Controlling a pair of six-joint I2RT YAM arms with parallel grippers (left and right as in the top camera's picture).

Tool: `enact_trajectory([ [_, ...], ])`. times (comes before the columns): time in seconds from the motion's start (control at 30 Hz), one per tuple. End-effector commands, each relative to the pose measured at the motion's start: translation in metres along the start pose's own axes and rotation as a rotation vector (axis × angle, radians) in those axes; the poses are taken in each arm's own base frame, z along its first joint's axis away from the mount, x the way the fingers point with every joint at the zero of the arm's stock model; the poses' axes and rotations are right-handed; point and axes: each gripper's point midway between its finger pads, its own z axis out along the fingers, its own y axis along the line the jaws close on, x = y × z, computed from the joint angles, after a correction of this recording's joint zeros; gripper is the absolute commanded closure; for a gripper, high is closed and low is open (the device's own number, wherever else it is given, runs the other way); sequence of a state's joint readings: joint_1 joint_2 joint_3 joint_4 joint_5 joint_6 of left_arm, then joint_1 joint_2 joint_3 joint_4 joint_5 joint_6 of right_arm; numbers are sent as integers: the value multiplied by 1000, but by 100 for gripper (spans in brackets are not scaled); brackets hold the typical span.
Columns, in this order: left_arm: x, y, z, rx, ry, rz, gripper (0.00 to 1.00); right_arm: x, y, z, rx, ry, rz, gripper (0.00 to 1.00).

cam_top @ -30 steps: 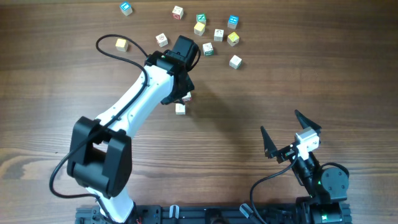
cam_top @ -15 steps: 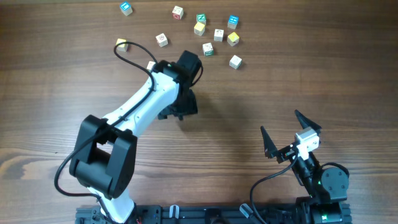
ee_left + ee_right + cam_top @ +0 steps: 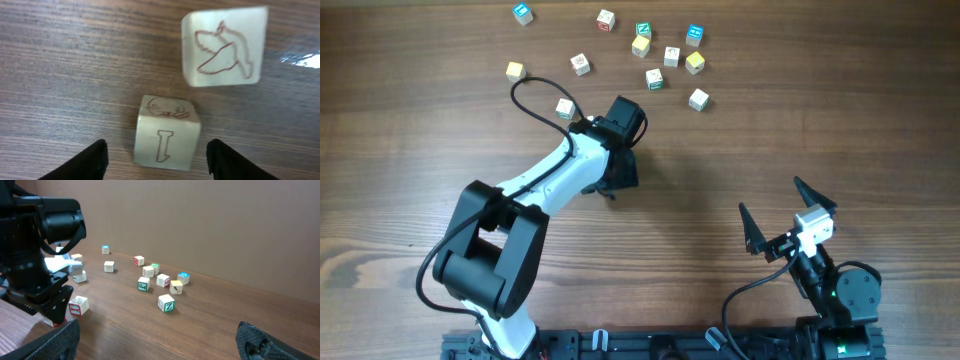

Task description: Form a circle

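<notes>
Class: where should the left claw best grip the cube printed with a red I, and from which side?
Probably pinch the two faces flanking the I, from above: the I cube sits flat inside the open left claw; the bird cube stands clear.

On the wooden tabletop (image 3: 60, 75) a pale cube (image 3: 167, 132) with a red letter I on its near face sits between the left gripper's (image 3: 160, 161) two dark fingertips (image 3: 90, 162), with a clear gap on either side. Beyond it to the right, and apart from it, lies a second cube (image 3: 225, 47) showing a bird drawn in red outline.

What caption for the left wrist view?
Open left gripper straddling a red-printed cube, a second cube just beyond.
</notes>
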State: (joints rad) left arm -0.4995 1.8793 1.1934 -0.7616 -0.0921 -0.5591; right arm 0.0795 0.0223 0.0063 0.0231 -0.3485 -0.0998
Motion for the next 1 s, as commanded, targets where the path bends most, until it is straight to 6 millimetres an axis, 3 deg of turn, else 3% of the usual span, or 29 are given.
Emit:
enact_trajectory([
  [0.0,0,7,4,-34,-9,70,39,-2,2,0,-10,-9,-8,0],
  [0.1,-6,14,3,-78,-39,89,40,-2,2,0,-11,-9,-8,0],
  [0.33,-12,18,3,-106,-68,111,54,-2,2,0,-10,-9,-8,0],
  [0.57,-13,17,4,-102,-74,132,51,-2,2,0,-11,-9,-8,0],
  [0.73,-5,17,7,-89,-46,136,54,-2,2,0,-11,-9,-8,0],
  [0.97,0,7,8,-32,-17,300,62,-2,2,0,-11,-9,-8,0],
])
